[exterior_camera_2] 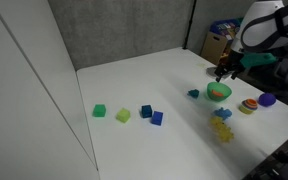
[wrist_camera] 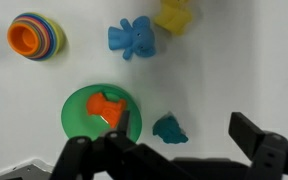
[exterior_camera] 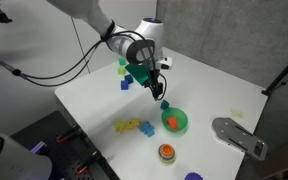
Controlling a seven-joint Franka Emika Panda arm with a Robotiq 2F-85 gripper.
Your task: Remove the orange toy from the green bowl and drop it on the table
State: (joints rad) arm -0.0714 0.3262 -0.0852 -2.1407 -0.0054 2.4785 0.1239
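The arm (exterior_camera: 89, 22) reaches in from the far left in an exterior view, its white links bending down at the wrist (exterior_camera: 139, 48). The gripper (exterior_camera: 162, 94) points almost straight down. In the wrist view its dark fingers (wrist_camera: 249, 135) stand wide apart, holding nothing.

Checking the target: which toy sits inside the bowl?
The orange toy, in the green bowl; the teal toy, blue toy and yellow toy lie on the table.
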